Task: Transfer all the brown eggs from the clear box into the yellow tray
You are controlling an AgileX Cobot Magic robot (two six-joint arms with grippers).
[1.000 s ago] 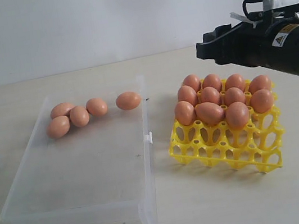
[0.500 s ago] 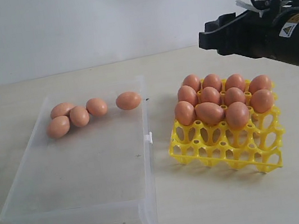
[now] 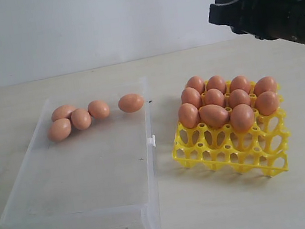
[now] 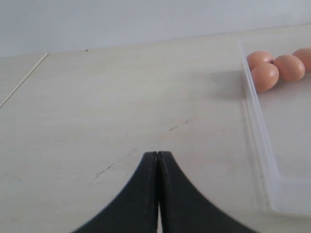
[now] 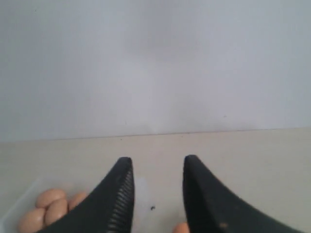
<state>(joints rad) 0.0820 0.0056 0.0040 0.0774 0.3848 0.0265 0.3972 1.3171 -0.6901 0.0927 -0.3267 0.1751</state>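
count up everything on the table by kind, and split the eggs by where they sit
brown eggs in the clear box: 5
brown eggs in the yellow tray: 11
clear box: 1
yellow tray: 1
total: 18 things, 16 of them eggs

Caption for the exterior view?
Five brown eggs in the clear box, yellow tray partly filled, right gripper high above, jaws open.

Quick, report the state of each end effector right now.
Left end effector: closed, holding nothing.
Right end effector: open, nothing between its fingers.
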